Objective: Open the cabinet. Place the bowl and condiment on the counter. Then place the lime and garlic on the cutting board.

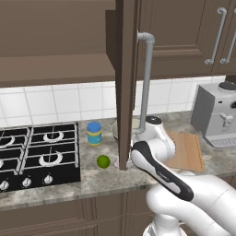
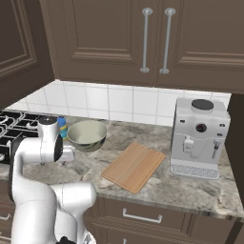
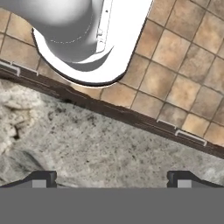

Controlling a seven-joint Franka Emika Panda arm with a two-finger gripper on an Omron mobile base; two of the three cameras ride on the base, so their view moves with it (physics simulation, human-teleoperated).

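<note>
Stove (image 1: 37,154): black, with round burner grates and a row of knobs, at the far left of the surface (image 1: 92,177), a grey-beige marbled stone slab with a thick front edge.

Condiment (image 1: 94,133): small cylindrical jar with blue lid, yellow body and blue band, upright on the surface, left of the gripper.

Lime (image 1: 103,161): small, round, bright green, lying on the surface in front of the condiment and apart from it.

Cabinet (image 1: 125,83): dark brown panelled wood; its door stands swung out edge-on with a long grey tubular handle, hanging between the lime and the arm and masking part of the bowl in the left base view.

Bowl (image 2: 87,135): wide, round, mottled grey-green outside and cream inside, on the surface just beyond the hand.

Gripper (image 3: 112,177): fingers (image 3: 41,178) spread fully apart, nothing between them, pointed down over the surface near its front edge; brown floor tiles lie beyond.

Cutting board (image 2: 134,167): flat light-brown wood with rounded corners, right of the gripper.

Coffee machine (image 2: 200,138): boxy, silver-grey, furthest right.
</note>
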